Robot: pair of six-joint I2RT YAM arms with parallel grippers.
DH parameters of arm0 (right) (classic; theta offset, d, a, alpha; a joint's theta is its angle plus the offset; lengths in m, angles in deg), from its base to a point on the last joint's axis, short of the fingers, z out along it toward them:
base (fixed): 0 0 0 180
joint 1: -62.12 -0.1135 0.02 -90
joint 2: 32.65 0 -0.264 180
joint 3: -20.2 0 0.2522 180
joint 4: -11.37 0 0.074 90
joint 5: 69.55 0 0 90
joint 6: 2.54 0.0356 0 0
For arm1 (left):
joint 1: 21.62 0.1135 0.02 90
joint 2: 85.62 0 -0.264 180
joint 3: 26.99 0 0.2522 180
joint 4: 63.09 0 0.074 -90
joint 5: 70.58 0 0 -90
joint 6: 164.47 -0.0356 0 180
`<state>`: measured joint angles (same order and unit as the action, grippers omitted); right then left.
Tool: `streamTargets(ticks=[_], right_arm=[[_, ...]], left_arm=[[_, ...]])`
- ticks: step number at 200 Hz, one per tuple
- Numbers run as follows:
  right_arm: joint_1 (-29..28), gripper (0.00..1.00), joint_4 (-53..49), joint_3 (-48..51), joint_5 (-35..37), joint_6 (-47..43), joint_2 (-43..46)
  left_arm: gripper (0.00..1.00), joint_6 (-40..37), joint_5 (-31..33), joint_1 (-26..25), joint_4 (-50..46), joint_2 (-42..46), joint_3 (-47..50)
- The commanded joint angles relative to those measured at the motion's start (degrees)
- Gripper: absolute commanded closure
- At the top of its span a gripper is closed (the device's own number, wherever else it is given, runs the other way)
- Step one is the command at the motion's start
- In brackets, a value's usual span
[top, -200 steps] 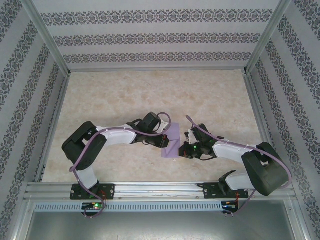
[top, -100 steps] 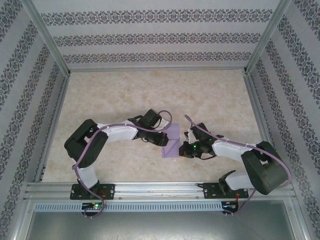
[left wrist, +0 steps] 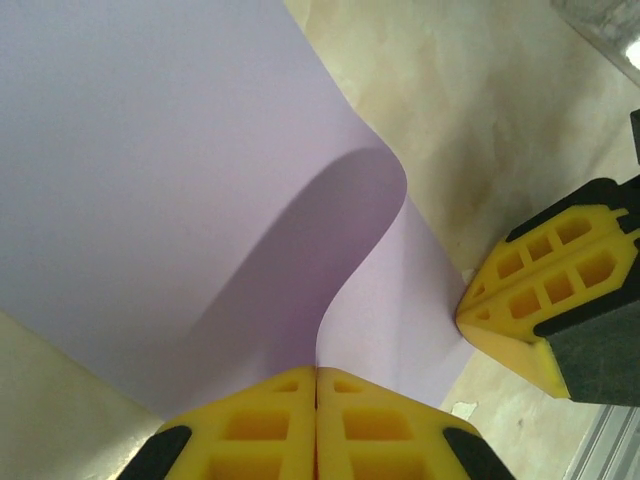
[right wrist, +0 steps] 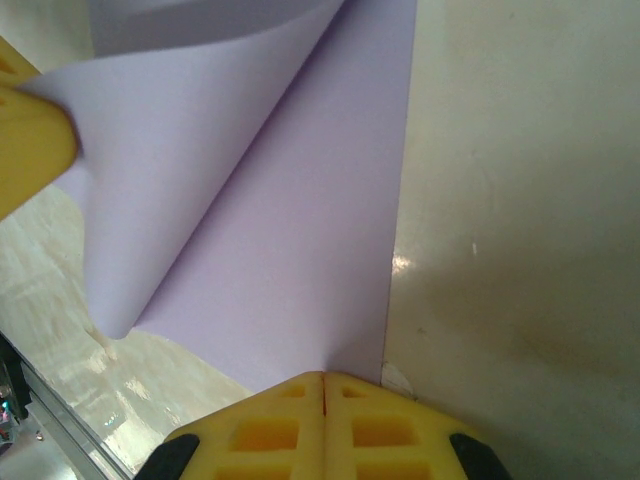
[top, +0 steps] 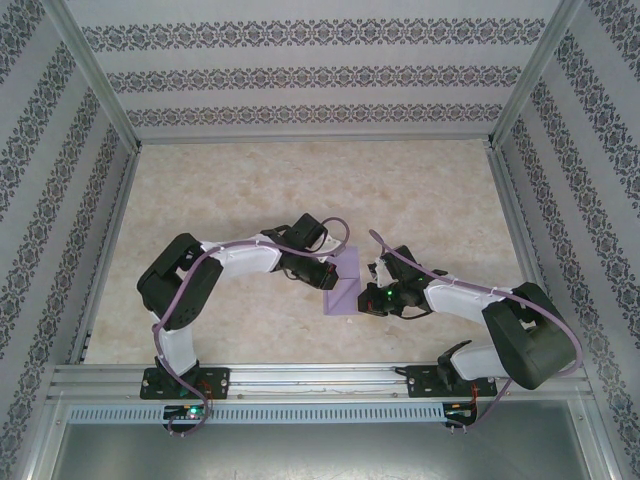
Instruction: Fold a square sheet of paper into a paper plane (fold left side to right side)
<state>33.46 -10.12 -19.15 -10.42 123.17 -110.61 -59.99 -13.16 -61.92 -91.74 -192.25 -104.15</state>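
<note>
**Step (judged):** left-to-right fold, partly carried over; no crease pressed yet.

**Risk (judged):** the raised edge could slip out of the pinch, because the paper is thin and smooth. A skewed crease would result if that edge were laid down out of line with the right edge. The same would follow if the flat half were dragged by the pull.

**Right hand** (right wrist: 323, 400), yellow ribbed fingers: closed tight, with no gap between the tips, and paper gripped. The tips pinch the near right corner of the square sheet of thin matte lavender-purple paper (right wrist: 300, 250).

**Left hand** (left wrist: 317, 400), same yellow fingers: closed on the sheet's left edge, which is lifted and bowed over toward the right.

**Sheet:** found mid-tabletop, between the two hands. The right part lies flat and the left part is curled upward.

**Pale marbled tabletop** (top: 250, 190): extends beyond the sheet to the patterned back wall.
</note>
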Motion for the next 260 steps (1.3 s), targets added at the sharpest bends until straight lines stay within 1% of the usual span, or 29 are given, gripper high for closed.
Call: streamTargets(ticks=[1,81,260], right_arm=[[-0.4,1.0,-2.8,-0.4,3.0,-1.1,-1.0],[-0.4,1.0,-2.9,-0.3,3.2,-1.2,-1.1],[-0.4,1.0,-3.0,-0.4,3.4,-1.3,-1.6]], left_arm=[[0.93,-2.3,0.7,0.9,-3.2,-1.6,-1.5],[0.92,-3.4,2.1,1.1,-5.1,-2.7,-2.9],[0.93,-3.5,4.2,1.3,-5.1,-3.2,-2.6]])
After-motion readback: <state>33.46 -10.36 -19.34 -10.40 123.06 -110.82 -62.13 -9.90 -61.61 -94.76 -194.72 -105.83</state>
